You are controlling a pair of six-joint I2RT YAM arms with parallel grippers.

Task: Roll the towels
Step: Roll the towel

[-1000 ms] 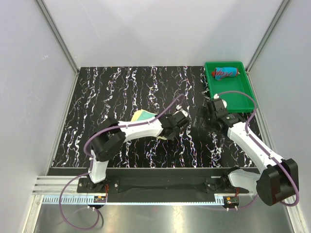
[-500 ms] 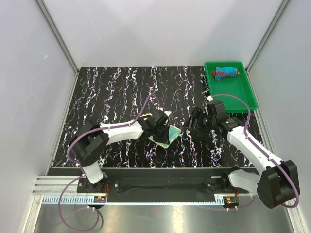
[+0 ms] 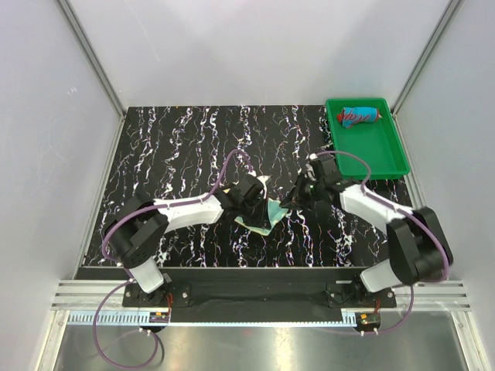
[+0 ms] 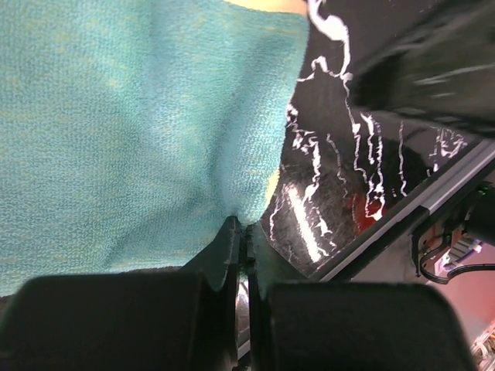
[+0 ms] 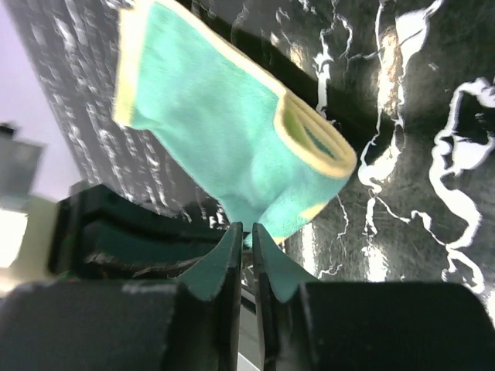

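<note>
We find the pale yellow and teal towel [image 3: 268,214] lying partly folded on the table [image 3: 170,147], well to the near-left of the green tray [image 3: 377,147]. The left gripper [image 4: 241,229] and right gripper [image 5: 245,230] each pinch its edge (from opposite sides). The blue towel [image 3: 360,116] lies rolled at the tray's far end.

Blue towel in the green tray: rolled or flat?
Rolled. The blue towel lies as a short bundle at the far end of the green tray.
</note>
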